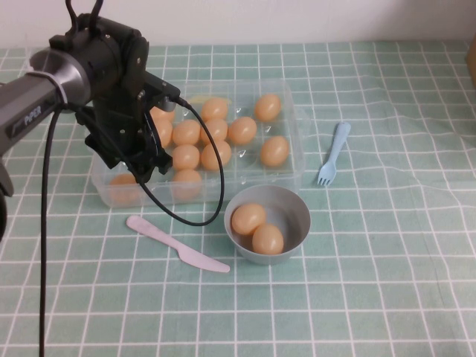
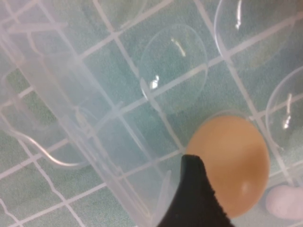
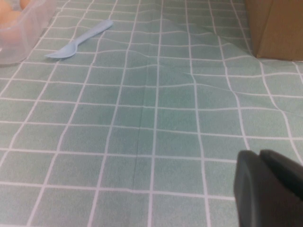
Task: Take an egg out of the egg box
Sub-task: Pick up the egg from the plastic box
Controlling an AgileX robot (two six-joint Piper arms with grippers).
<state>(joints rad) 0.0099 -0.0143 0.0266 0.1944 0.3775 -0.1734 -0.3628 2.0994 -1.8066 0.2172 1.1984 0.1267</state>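
Observation:
The clear egg box [image 1: 294, 160] stands at the table's centre left with several orange-tan eggs in its cups. My left gripper [image 1: 146, 168] reaches down into the box's front-left part. In the left wrist view one black finger [image 2: 196, 198] lies against the side of an egg [image 2: 234, 163] that sits in its cup; the other finger is out of the frame, and the jaws stand apart. The box's wall [image 2: 71, 118] and bare cups show beside it. My right gripper [image 3: 260, 153] is shut and empty, low over the cloth at the right, outside the high view.
A grey bowl [image 1: 296, 199] with two eggs stands just in front of the box. A pink knife [image 1: 178, 245] lies front left, a blue fork [image 1: 333, 154] to the box's right. A cardboard box [image 3: 277, 28] stands at the far right.

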